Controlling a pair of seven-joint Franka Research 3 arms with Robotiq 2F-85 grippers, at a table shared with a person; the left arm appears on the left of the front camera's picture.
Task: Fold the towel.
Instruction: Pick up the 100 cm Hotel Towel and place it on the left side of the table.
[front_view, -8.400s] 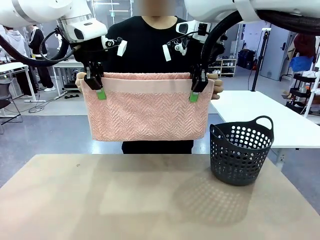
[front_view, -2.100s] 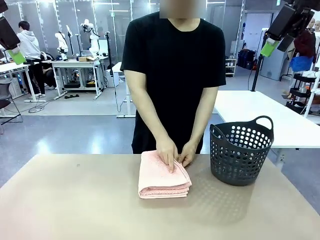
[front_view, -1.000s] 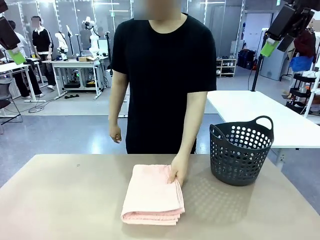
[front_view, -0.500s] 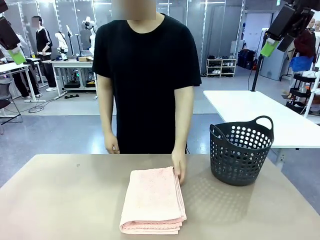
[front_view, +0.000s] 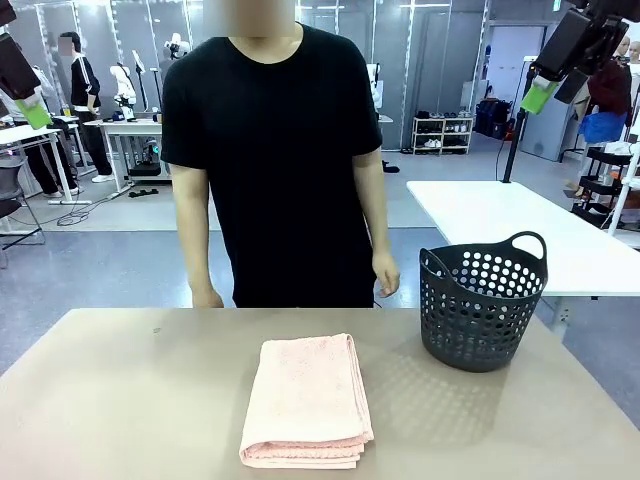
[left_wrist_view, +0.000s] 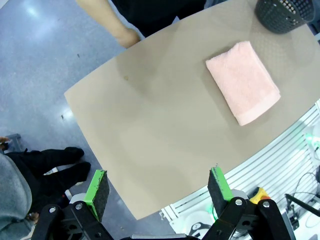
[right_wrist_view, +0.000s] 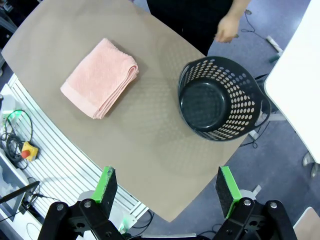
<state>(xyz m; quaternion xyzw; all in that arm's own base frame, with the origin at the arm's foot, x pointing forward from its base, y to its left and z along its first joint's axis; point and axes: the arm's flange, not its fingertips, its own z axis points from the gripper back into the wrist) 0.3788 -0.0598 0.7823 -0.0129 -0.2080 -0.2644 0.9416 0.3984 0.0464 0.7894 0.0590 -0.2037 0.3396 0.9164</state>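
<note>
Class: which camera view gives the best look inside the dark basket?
The right wrist view: it looks down into the basket, showing its bare floor and perforated wall. The front view shows the basket side-on, with handle and holes but no floor. The left wrist view catches only an edge at the frame's corner.

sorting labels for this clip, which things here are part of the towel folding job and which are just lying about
Part of the job:
- towel, folded, flat on the table
- left gripper and right gripper, both open, held high

Just lying about:
- dark perforated basket, empty, beside the towel
</note>
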